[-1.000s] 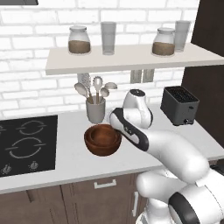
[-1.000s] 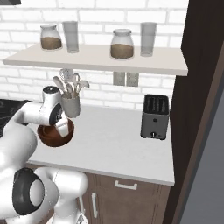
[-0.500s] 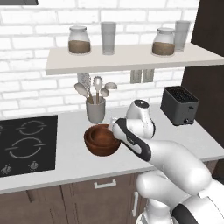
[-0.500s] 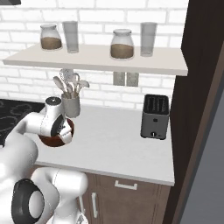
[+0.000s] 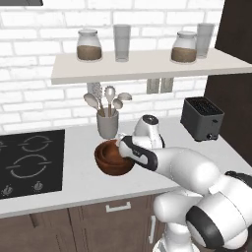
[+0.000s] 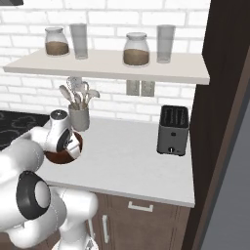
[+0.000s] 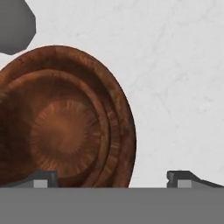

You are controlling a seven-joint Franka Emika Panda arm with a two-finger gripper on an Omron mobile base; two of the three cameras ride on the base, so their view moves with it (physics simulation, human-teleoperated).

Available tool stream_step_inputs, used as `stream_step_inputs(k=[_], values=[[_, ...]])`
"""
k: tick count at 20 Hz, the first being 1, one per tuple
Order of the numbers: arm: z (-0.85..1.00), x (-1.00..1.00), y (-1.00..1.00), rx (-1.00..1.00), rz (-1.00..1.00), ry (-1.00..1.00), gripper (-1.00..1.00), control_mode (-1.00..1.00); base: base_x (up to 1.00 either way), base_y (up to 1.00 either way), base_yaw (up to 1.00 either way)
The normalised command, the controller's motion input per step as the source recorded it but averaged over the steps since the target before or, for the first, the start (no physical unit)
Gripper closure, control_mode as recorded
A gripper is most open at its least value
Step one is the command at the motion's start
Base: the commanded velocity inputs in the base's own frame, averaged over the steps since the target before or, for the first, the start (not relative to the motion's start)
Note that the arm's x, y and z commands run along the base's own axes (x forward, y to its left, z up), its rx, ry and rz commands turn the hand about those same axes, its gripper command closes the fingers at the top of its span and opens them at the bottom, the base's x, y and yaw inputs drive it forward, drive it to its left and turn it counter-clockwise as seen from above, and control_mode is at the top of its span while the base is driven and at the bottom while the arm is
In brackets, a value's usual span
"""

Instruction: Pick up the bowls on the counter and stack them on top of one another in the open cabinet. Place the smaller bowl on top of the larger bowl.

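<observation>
- Bowls [image 5: 114,157] sat together on the counter [image 5: 78,170], just in front of the grey utensil cup [image 5: 107,124] and right of the black cooktop [image 5: 30,162]; both were reddish-brown, glossy and round, with a wood grain that radiated from the centre.
- Counter: long, flat and off-white, faintly marbled in the hand view, running over dark brown fronts with silver handles.
- Open cabinet [image 5: 147,66], a thin pale shelf slab against white brick, hung above the counter and carried two jars and two glasses; neither bowl was on it.
- Black toaster [image 5: 202,118] stood at the right end of the counter, well apart from the bowls.
- Larger bowl [image 7: 124,127] was wide and deep, its rim forming the outer ring seen from the hand view, with a thick rounded lip.
- Smaller bowl [image 7: 65,131] lay nested inside the larger one, roughly three-quarters as wide, its floor lighter and ribbed like a sunburst.
- Gripper [image 7: 111,178] hung low over the right edge of the bowls, fingers spread wide apart and holding nothing; one fingertip [image 7: 41,178] showed over the bowls, the other over bare counter, and whether either touched the rim could not be told.
</observation>
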Motion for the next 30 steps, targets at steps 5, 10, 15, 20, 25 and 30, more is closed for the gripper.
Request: stream_step_inputs(k=[5, 10, 15, 20, 25, 30], values=[[-0.23, 0.11, 0.0, -0.04, 0.03, 0.07, -1.0, -1.0, 0.0, 0.0, 0.0], [-0.56, 0.0, 0.0, -0.07, 0.05, 0.07, -1.0, -1.0, 0.0, 0.0, 0.0], [-0.2, 0.01, 0.0, -0.04, 0.03, 0.01, 1.0, -1.0, 0.0, 0.0, 0.0], [0.0, -0.01, 0.0, 0.0, 0.0, 0.0, 1.0, -1.0, 0.0, 0.0, 0.0], [0.18, -0.33, -0.1, 0.0, -0.02, -0.06, 1.0, -1.0, 0.0, 0.0, 0.0], [0.9, -0.94, -0.66, 0.07, -0.19, -0.26, 1.0, -1.0, 0.0, 0.0, 0.0]])
